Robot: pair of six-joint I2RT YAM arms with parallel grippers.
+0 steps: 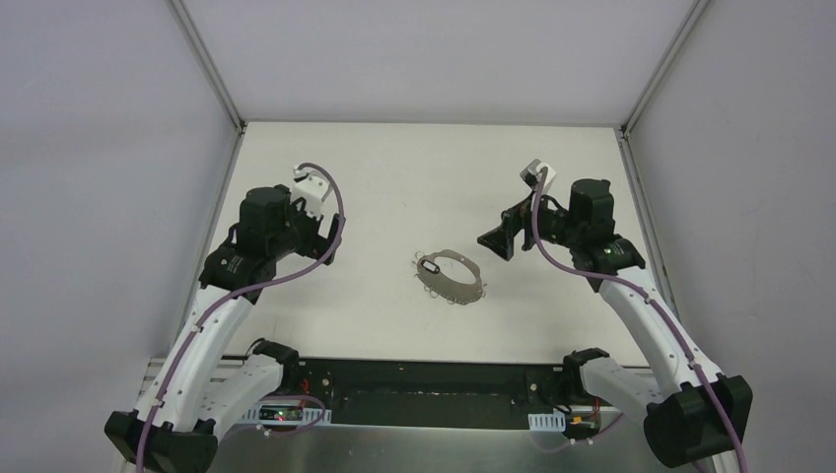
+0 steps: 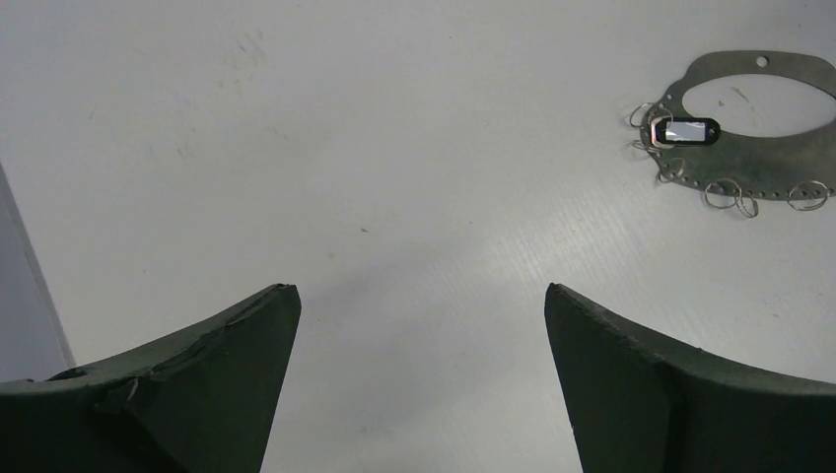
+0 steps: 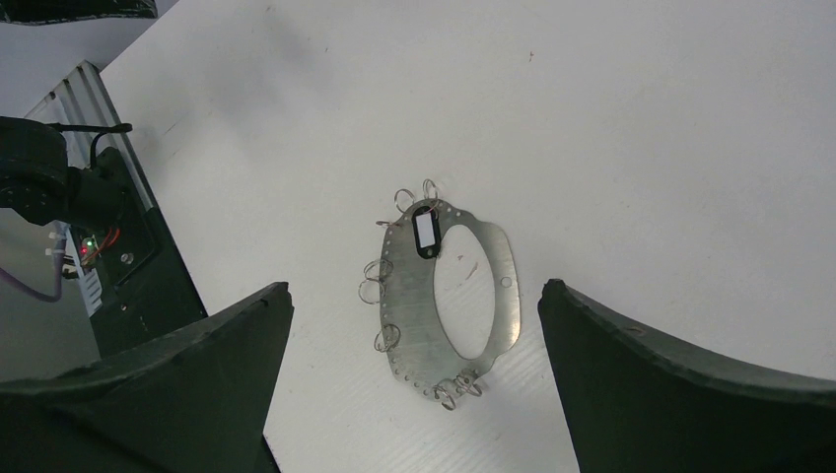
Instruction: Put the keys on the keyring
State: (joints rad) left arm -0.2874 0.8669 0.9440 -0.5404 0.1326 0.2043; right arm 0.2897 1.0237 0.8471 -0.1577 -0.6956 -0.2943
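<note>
Spread fingers [image 3: 197,374] frame both wrist views: the right gripper [image 3: 414,285] and left gripper [image 2: 422,291] stand wide apart and hold nothing. The keyring [image 3: 498,266] lies flat on the table [image 3: 641,118], straight ahead of the right gripper and ahead and off to the right of the left one, touched by neither. The key [image 3: 426,234] rests on the keyring's left end, among small rings [image 3: 375,292]. Whether it is threaded or merely lying there I cannot tell; if loose, the threading is not yet done.
</note>
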